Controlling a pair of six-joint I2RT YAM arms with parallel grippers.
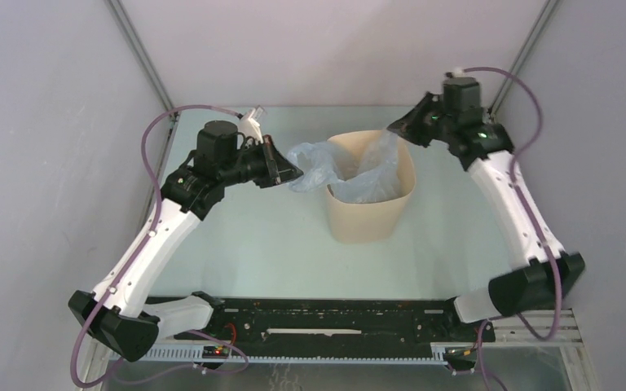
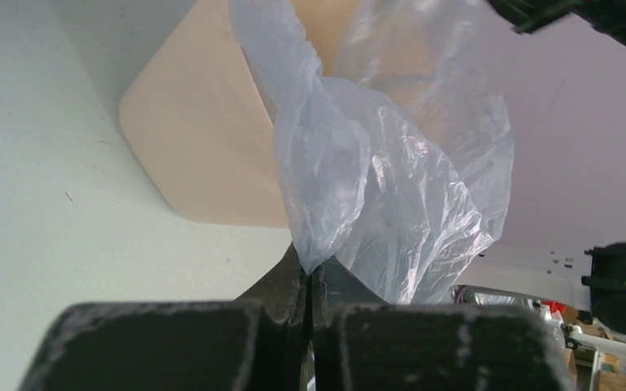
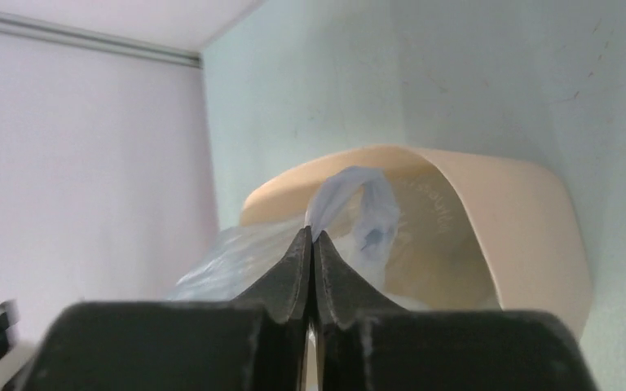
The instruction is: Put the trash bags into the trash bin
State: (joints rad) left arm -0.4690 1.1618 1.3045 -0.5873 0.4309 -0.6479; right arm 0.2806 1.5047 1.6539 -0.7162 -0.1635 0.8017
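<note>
The beige trash bin [image 1: 367, 216] stands upright in the middle of the table. The pale-blue trash bag [image 1: 367, 175] hangs partly inside its mouth, stretched between both grippers. My left gripper [image 1: 293, 173] is shut on the bag's left edge, just left of the bin's rim; the left wrist view shows the film [image 2: 375, 187] pinched at the fingertips [image 2: 310, 273]. My right gripper [image 1: 393, 129] is shut on the bag's right edge above the bin's far right rim; the right wrist view shows the film [image 3: 359, 212] at the fingertips [image 3: 310, 236] over the bin [image 3: 530, 236].
The pale green table [image 1: 244, 244] is bounded by grey walls on the left, back and right. A black rail [image 1: 334, 319] with the arm bases runs along the near edge.
</note>
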